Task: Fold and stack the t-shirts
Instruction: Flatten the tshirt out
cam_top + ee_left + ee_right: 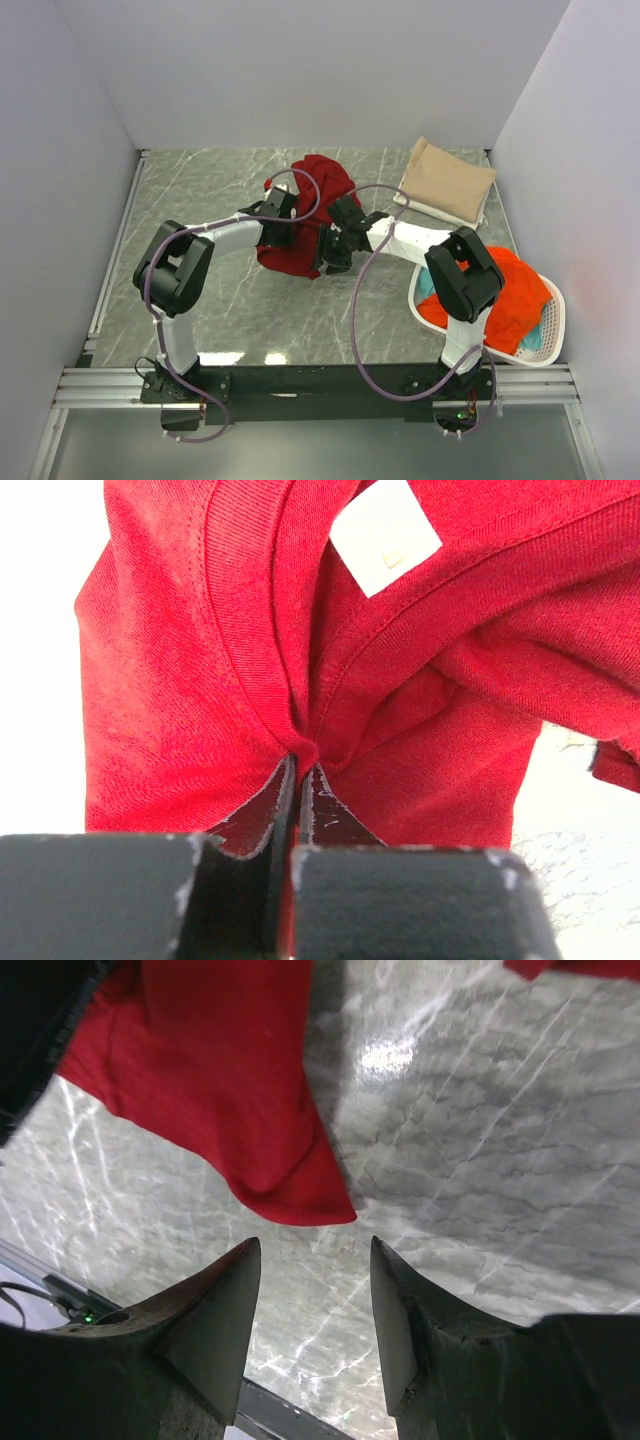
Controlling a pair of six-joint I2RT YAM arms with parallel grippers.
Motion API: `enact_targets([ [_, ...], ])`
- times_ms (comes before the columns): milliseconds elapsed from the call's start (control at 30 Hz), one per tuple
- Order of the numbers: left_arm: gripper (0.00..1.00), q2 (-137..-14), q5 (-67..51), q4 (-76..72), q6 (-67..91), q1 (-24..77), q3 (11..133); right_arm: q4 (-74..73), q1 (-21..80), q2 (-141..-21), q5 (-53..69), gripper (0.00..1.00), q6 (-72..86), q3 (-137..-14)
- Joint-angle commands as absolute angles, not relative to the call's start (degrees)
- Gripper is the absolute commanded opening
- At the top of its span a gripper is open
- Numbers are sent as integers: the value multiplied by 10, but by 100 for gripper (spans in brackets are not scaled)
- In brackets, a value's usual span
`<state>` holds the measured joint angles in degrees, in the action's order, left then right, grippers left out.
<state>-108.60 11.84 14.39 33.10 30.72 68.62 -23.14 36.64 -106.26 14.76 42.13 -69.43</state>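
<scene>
The red shirt [288, 258] sits in a lump in the middle of the table [200, 190], between the two arms. The left gripper [300, 772] has its fingers pressed together on the cloth. It pinches the shirt right at the neck band [250, 630], a little below the white label [385, 535]. The right gripper [314, 1248] has its fingers spread wide, with nothing between them. It is over the bare table, and a loose corner of the red shirt is just in front of its fingertips, not touching them.

The tan shirt [447, 180] lies folded at the far right corner. The orange shirt [510, 290] and the teal shirt [427, 285] are in the basket [553, 330] on the right.

The step in hand looks like opening out the red shirt so it can be folded. Only one gripper has hold of it. Next, the right gripper likely needs to reach the red cloth and close on an edge or corner. Then both arms can pull apart to lay the shirt flat. If it grabs a thick bunch, the shirt may not spread well.
</scene>
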Motion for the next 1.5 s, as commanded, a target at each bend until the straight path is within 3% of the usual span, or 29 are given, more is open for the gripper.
enact_targets([
  [0, 2, -1061, 109, 140, 345, 306, 704, -224, 373, -1079, 155, 55, 416, -721],
  [367, 0, -1015, 55, 109, 386, 264, 665, -212, 380, -1107, 161, 48, 409, -719],
  [467, 0, -1005, 33, 99, 396, 251, 654, -207, 380, -1115, 170, 33, 409, -722],
  [533, 0, -997, 18, 95, 404, 240, 649, -205, 379, -1117, 181, 12, 408, -723],
  [600, 0, -991, 5, 88, 416, 231, 648, -209, 380, -1114, 183, 0, 405, -725],
  [900, 0, -916, -92, 64, 476, 128, 671, -298, 324, -993, 134, 0, 389, -792],
  [1233, 0, -824, -175, 24, 538, 33, 737, -537, 302, -966, -19, 0, 289, -1163],
  [1467, 0, -831, -241, 5, 532, -39, 733, -534, 372, -930, 38, 0, 309, -1118],
])
